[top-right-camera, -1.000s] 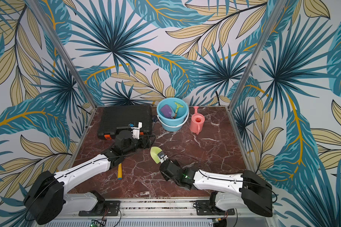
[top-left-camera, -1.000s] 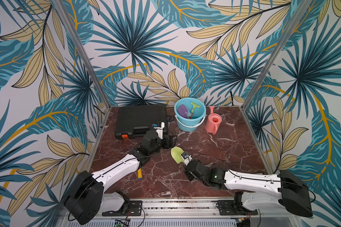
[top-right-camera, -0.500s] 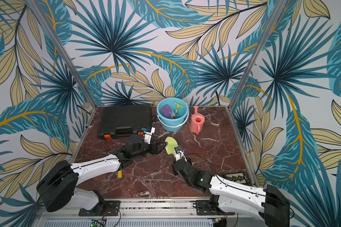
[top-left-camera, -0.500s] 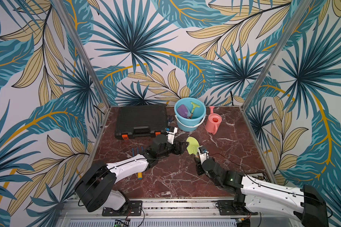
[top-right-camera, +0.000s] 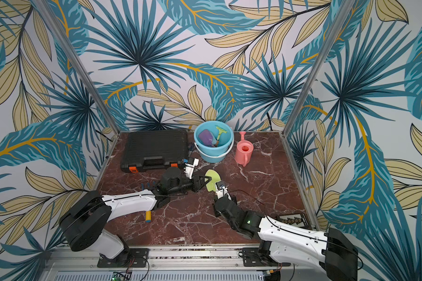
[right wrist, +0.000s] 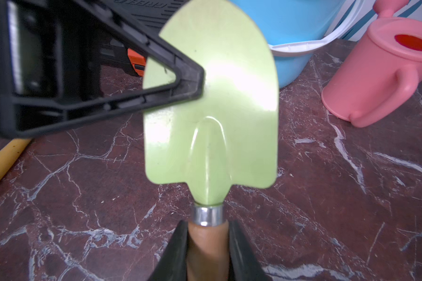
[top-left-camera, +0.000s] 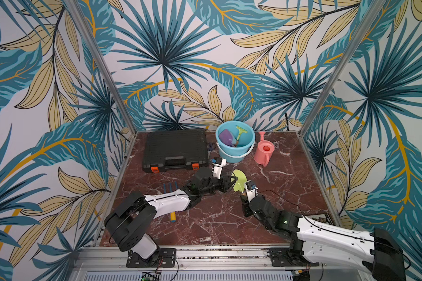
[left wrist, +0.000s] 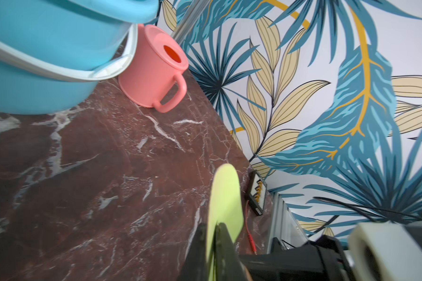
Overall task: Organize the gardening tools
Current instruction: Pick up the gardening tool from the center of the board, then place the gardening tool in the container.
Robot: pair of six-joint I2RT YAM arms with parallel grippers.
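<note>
Carried green shovel [top-left-camera: 238, 181] closer to blue bucket [top-left-camera: 232, 155] since second ago, in right tool [top-left-camera: 244, 194]. Brought left tool [top-left-camera: 232, 180] alongside, closed narrow on blade edge.
Held now at both ends: right tool clamped on wooden handle, blade just ahead of it, clear of tabletop [top-left-camera: 217, 219].
Risk: slip or twist of thin smooth blade out of left pinch on right release; strain from opposite pulls.
Cannot judge depth of left bite. Blue fork [top-left-camera: 170, 187] behind left tool, half hidden by arm.

Worktop [top-left-camera: 217, 219]: dark red marble, white veins.
Far edge: black case [top-left-camera: 176, 149], blue bucket [top-left-camera: 229, 155], pink watering can [top-left-camera: 263, 152], side by side.
Near left: blue fork [top-left-camera: 170, 187], yellow handle, partly hidden.
</note>
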